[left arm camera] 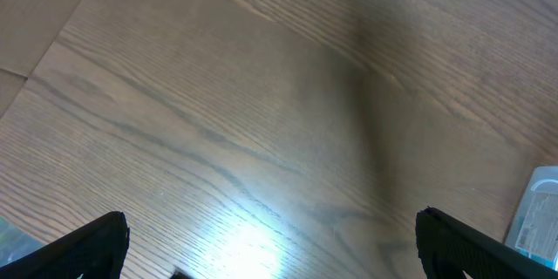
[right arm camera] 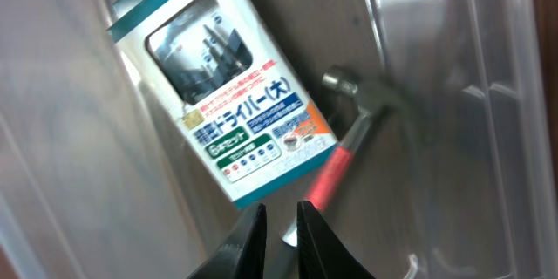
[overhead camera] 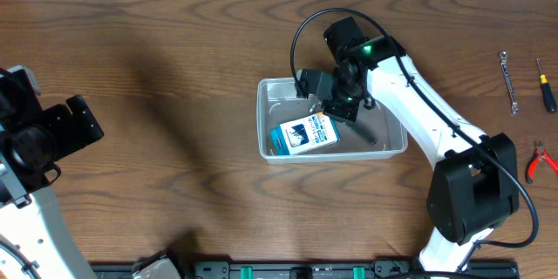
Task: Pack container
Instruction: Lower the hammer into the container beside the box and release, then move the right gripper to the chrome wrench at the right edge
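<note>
The clear plastic container (overhead camera: 394,146) sits at the table's middle. In it lie a blue-and-white box (overhead camera: 302,134) and a red-handled tool with a metal head. In the right wrist view the box (right arm camera: 227,96) lies flat and the tool (right arm camera: 344,153) lies to its right, its lower end passing under my fingertips. My right gripper (right arm camera: 279,227) hovers over the container's inside (right arm camera: 488,96) with its jaws nearly together and nothing between them. My left gripper (left arm camera: 270,244) is wide open and empty over bare wood at the far left. A corner of the container (left arm camera: 536,209) shows at its right edge.
A wrench (overhead camera: 508,83), a yellow-and-black screwdriver (overhead camera: 545,87) and red-handled pliers (overhead camera: 540,161) lie on the table at the far right. The right arm's base (overhead camera: 471,196) stands at the front right. A black rail runs along the front edge.
</note>
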